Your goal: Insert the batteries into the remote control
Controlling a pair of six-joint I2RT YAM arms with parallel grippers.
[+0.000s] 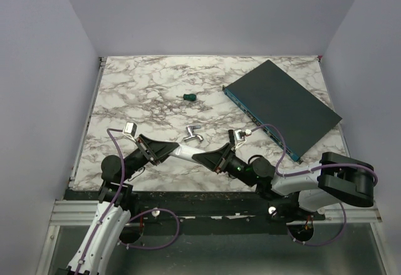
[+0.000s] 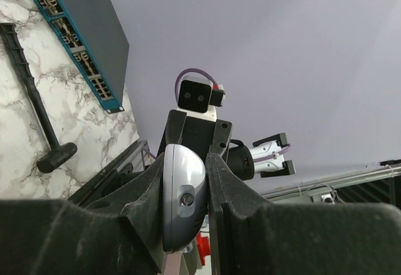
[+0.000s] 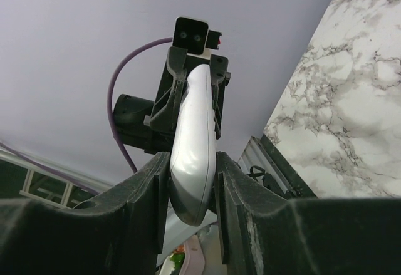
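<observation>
The remote control (image 1: 185, 153) hangs above the table's near edge, held between both arms. In the top view it is a pale strip between the two sets of dark fingers. My left gripper (image 2: 188, 157) is shut on one end of its silver-white body (image 2: 183, 193). My right gripper (image 3: 191, 162) has its jaws against both sides of the other end (image 3: 194, 131). From above, the left gripper (image 1: 175, 150) and right gripper (image 1: 202, 157) face each other tip to tip. The batteries do not show in any view.
A large dark teal flat box (image 1: 282, 106) lies at the back right, with its port side (image 2: 75, 43) in the left wrist view. A silver bent metal piece (image 1: 192, 134) lies just behind the grippers. A green-handled screwdriver (image 1: 188, 97) lies mid-table.
</observation>
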